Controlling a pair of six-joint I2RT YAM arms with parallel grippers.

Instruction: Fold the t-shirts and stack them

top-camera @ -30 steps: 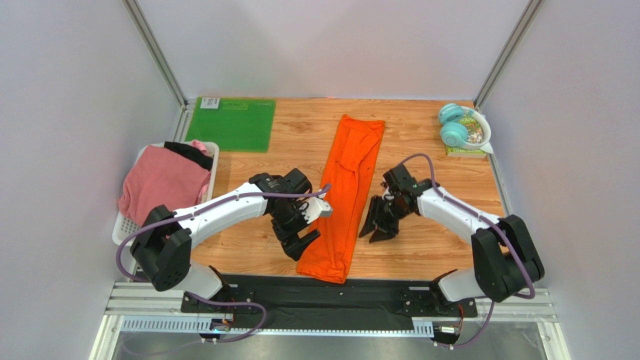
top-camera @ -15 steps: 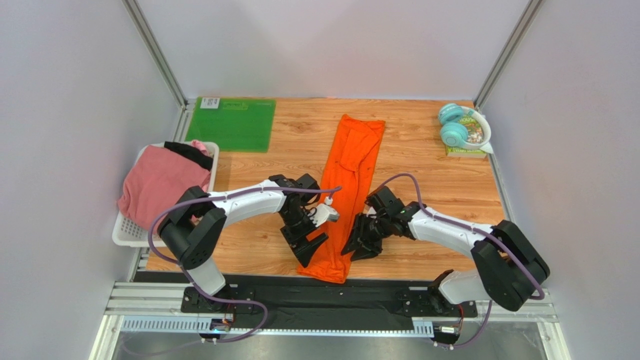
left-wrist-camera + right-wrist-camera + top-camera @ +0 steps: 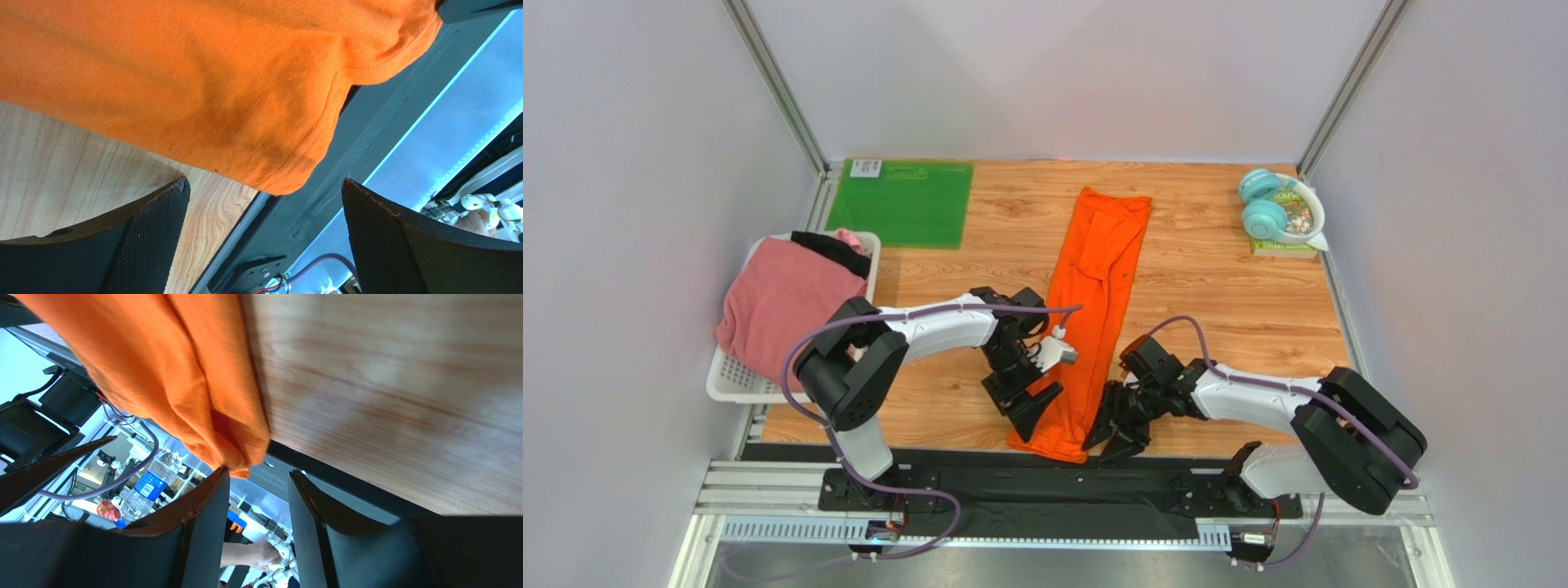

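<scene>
Top external view: since 1 second ago both have dropped toward 6 o'clock, left gripper (image 3: pixel 1024 402) gaping, right gripper (image 3: pixel 1109 435) parted, both empty, flanking the near hem of the orange t-shirt (image 3: pixel 1093 294). The right one's tips are lost against the dark rail (image 3: pixel 952 472). Shirt lies mid-table, a long folded strip from 12 to 6 o'clock.

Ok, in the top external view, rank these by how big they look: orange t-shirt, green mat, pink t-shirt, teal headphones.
1. orange t-shirt, a long folded strip, clearly largest.
2. green mat and pink t-shirt: too alike to rank, as the pink one is crumpled.
3. teal headphones, smallest.
</scene>
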